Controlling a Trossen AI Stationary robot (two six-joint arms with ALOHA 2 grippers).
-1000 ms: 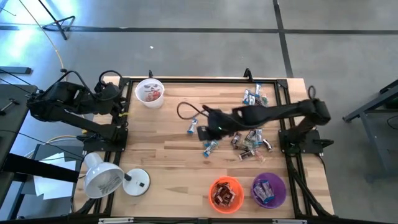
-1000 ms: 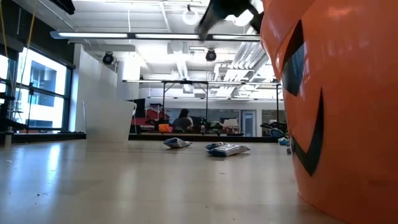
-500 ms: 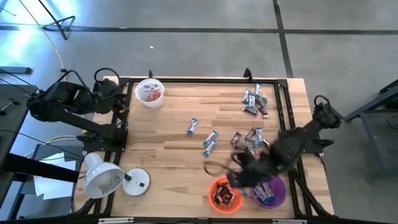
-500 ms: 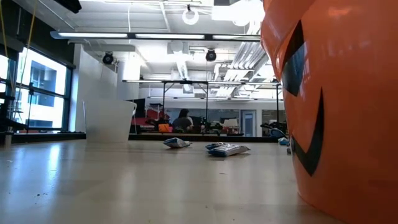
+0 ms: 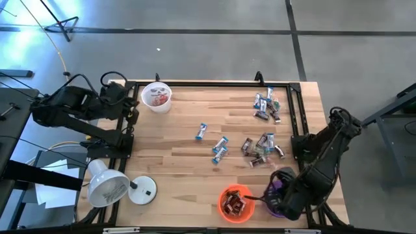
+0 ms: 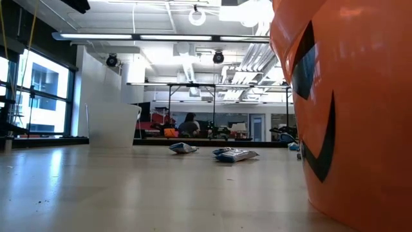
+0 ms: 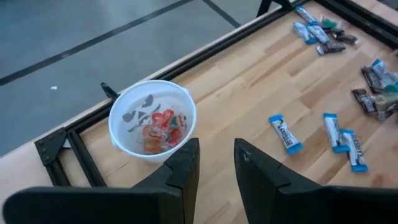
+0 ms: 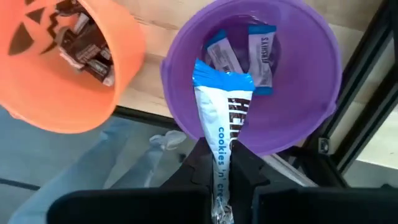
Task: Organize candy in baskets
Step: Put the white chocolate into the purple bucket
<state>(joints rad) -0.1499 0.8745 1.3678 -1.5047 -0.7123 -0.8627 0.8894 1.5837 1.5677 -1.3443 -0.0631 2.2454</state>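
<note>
Over purple basket point(image 8: 186, 74): blue-white candy bar point(image 8: 225, 127) clamped between right jaws.

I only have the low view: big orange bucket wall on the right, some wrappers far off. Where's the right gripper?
Observer: The right gripper is above the round purple bucket, shut on a blue-and-white wrapped candy bar.
Operator: Anything in that bucket yet?
Observer: Yes, blue-and-white bars lie inside it.
Operator: And the orange one?
Observer: The round orange bucket holds dark brown bars.
Operator: Left arm?
Observer: The left gripper waits open near the round white face-printed bucket.
</note>
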